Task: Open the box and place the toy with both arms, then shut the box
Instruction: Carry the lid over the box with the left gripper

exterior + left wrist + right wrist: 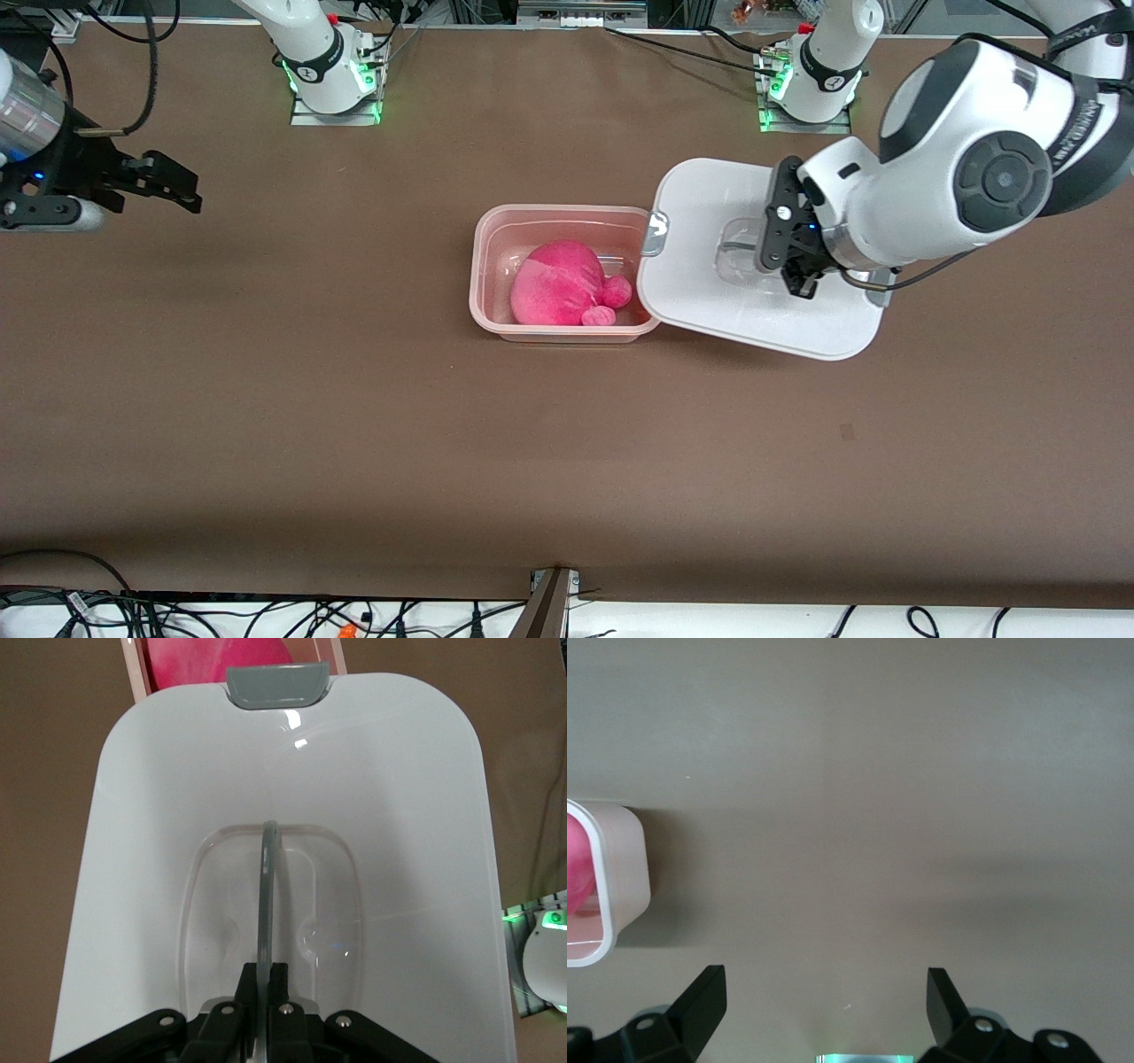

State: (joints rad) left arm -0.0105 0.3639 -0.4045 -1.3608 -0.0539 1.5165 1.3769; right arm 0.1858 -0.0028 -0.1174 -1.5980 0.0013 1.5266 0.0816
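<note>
Front view: the left tool (791, 257), clenched on the clear handle (742, 252) of the white lid (709, 292), holds the lid tilted beside the box (496, 248), toward the left arm's end of the bench (354, 425); one lid edge overlaps the box rim. The open box contains the pink toy (567, 283) (pink nubs toward the lid). The right tool (164, 183), released, waits over bare bench at the right arm's end, well apart from the box.

Left wrist view: both fingers (251, 988) pinch the upright handle rib (266, 895); a grey clip (277, 684) caps the lid edge by the box.

Right wrist view: spread fingers (700, 1001) over bare bench; a box corner (625, 868) shows.
</note>
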